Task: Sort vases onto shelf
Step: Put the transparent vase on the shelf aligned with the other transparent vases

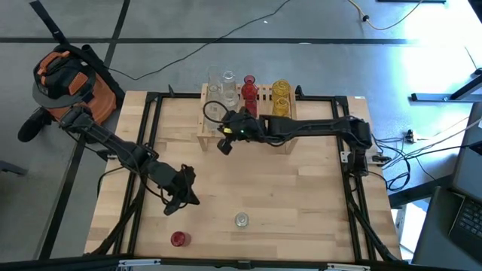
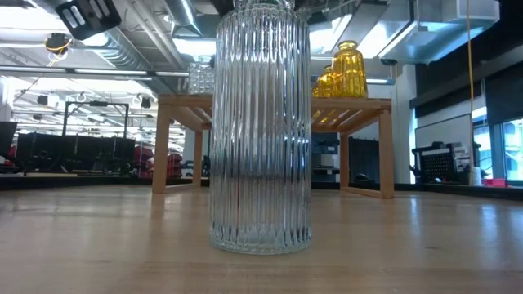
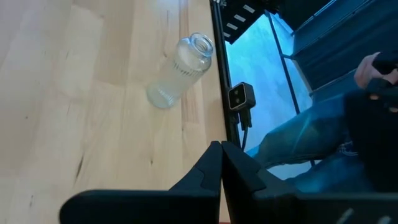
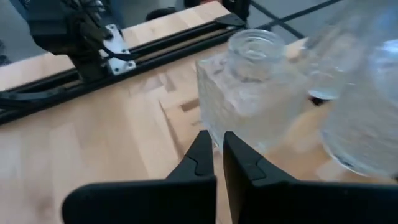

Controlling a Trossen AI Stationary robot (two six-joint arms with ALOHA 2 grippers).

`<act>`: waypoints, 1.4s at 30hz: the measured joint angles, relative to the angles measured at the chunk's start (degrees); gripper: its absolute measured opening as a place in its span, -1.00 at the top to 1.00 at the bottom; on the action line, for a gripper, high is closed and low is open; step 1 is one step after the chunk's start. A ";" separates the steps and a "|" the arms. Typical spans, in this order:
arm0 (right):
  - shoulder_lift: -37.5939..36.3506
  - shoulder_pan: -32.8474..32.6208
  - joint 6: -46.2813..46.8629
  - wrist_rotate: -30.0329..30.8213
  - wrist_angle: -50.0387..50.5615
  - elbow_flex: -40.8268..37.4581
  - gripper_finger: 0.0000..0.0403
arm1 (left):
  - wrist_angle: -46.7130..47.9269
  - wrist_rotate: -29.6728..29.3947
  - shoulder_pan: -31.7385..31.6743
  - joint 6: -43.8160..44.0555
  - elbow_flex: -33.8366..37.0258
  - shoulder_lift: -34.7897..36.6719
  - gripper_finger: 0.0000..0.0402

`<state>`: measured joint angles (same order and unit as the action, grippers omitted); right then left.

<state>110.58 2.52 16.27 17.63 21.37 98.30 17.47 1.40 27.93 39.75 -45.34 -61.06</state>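
Note:
The shelf (image 1: pixel 248 120) stands at the table's far side, bearing clear vases (image 1: pixel 221 81), a red vase (image 1: pixel 249 89) and yellow vases (image 1: pixel 281 96) upright on its slats. My right gripper (image 4: pixel 217 134) is shut, over the shelf's left part, right in front of a square clear vase (image 4: pixel 252 93) that stands there (image 1: pixel 214 111). My left gripper (image 3: pixel 221 144) is shut and holds nothing, above the table's near left (image 1: pixel 179 197). A ribbed clear vase (image 3: pixel 180 62) stands upright near the table's near edge (image 1: pixel 241 220). A red vase (image 1: pixel 178 239) stands to its left. My right gripper's shut fingertips (image 4: pixel 202 146) stand close before the lower wall (image 4: pixel 214 124) of the square clear vase, coming slanting down from the table's right. Whether they touch it I cannot tell. The vase stands upright on the shelf.
Black rails (image 1: pixel 151 135) frame the table top. A small camera (image 3: pixel 241 96) sits on the near rail, and a person's legs (image 3: pixel 311 137) show beyond it. An orange bag (image 1: pixel 68 75) lies off the far left corner. Bare wood lies between shelf and near vases.

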 joint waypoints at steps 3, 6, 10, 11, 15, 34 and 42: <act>1.06 0.61 0.11 0.09 -0.76 -0.02 1.00 | 0.01 0.01 0.46 0.28 0.00 0.00 1.00; 1.10 0.64 0.06 2.46 -0.57 -0.02 1.00 | 0.02 -0.04 1.39 1.50 0.00 0.00 1.00; 1.10 0.64 -0.17 2.19 -1.23 -0.02 1.00 | 0.04 -0.22 2.50 2.09 0.00 0.00 1.00; 1.10 0.64 -0.09 1.13 -1.49 -0.02 1.00 | 0.03 -0.46 2.66 2.12 0.00 0.00 1.00; -0.02 -0.78 1.41 -3.47 2.10 -0.04 1.00 | 0.06 -0.63 2.73 2.70 0.00 0.00 1.00; -8.19 -31.83 19.46 -1.30 28.12 -2.27 1.00 | -4.42 -1.55 2.86 0.27 0.00 -4.74 1.00; -8.17 -36.98 26.52 -4.28 16.20 -12.53 0.72 | -11.42 -4.23 3.99 -4.17 0.02 -19.65 1.00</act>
<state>102.41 -34.45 42.79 13.35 37.57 85.78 6.06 -2.83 31.91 35.57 -45.32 -80.71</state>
